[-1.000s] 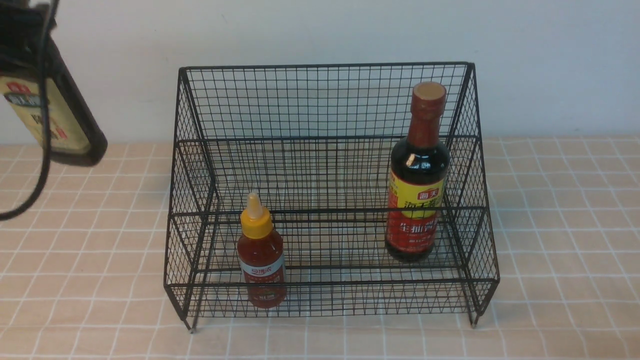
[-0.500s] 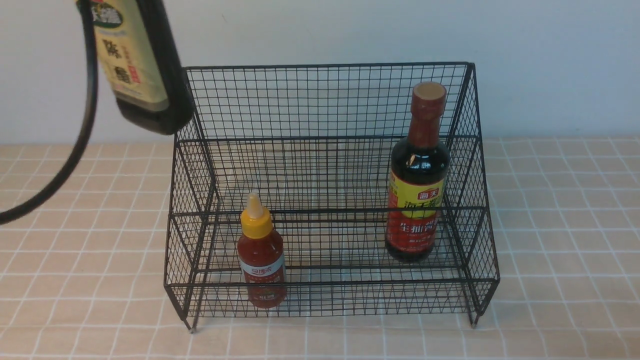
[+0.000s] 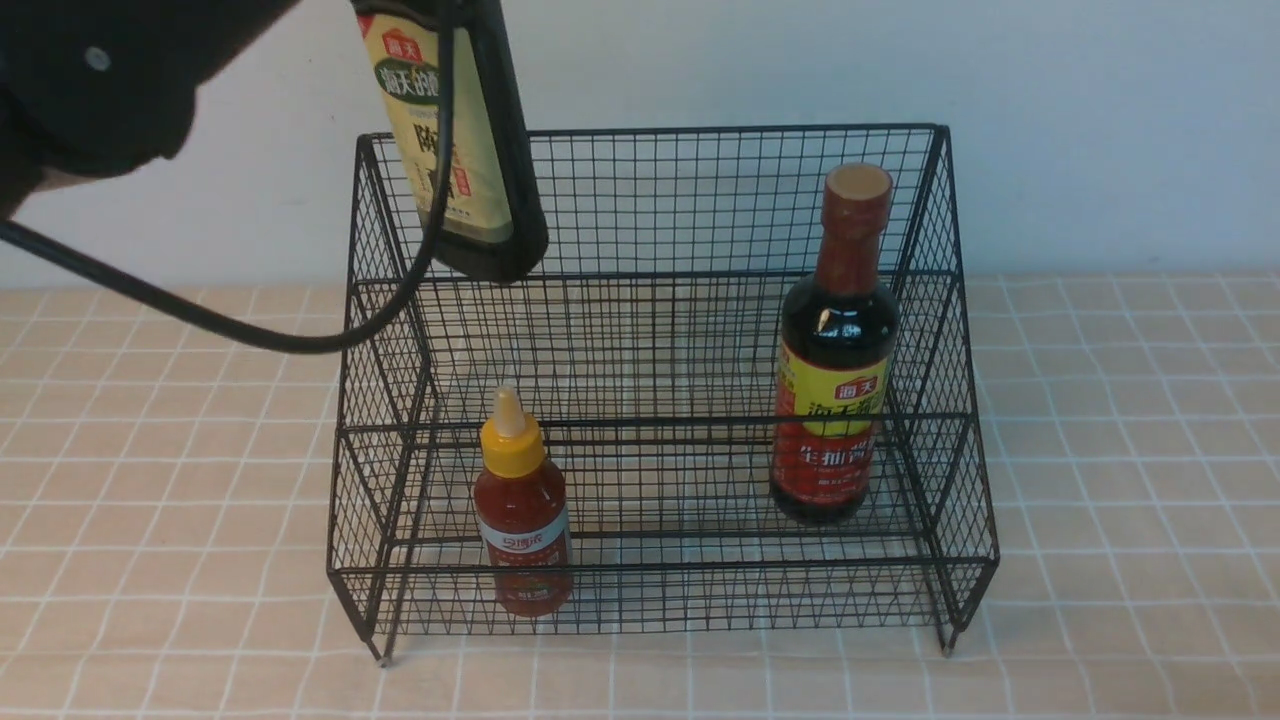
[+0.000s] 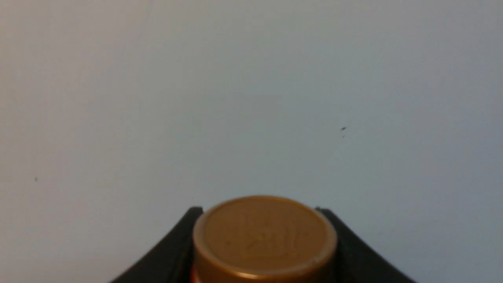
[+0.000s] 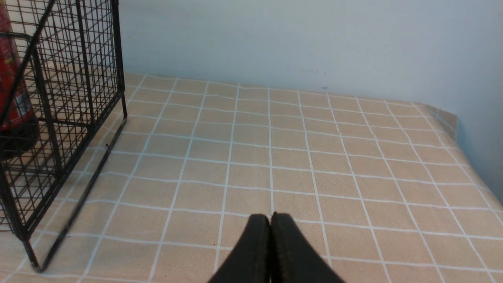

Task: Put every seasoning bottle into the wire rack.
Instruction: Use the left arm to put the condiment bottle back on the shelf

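Tall dark bottle [image 3: 455, 150], clamped near its gold cap [image 4: 264, 236] by the left gripper [image 4: 259, 212], has swung from left of the wire rack [image 3: 650, 130] to above its far-left corner; only lowering seems left. Long axis near vertical, base down, leaning slightly right. Right gripper [image 5: 270, 222] pressed together, empty

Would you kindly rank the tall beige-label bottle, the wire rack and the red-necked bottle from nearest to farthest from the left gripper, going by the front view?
1. The tall beige-label bottle: held at its top by the left gripper, high over the rack's left end.
2. The wire rack: its upper left corner is beside that bottle.
3. The red-necked bottle: stands at the rack's right end.
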Available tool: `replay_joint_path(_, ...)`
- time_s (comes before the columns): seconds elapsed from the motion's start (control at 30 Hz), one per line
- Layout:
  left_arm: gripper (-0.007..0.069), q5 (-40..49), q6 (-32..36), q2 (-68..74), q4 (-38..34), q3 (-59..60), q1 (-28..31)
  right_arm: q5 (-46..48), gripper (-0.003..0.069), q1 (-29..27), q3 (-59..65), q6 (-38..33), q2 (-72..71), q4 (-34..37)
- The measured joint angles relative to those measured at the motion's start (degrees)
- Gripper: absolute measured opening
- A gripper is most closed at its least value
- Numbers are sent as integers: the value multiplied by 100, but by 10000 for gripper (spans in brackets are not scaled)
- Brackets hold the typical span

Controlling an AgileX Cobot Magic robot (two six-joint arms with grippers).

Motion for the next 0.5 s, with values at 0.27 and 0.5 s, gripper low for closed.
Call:
replay_joint_path(0.27,304,-424,1064,186,-883,-5,0,0,-12,0,0,-14,0,0)
replay_joint_path(0.5,304,-622,2360,306,-2246,-5,0,0,-12,0,0,-14,0,0)
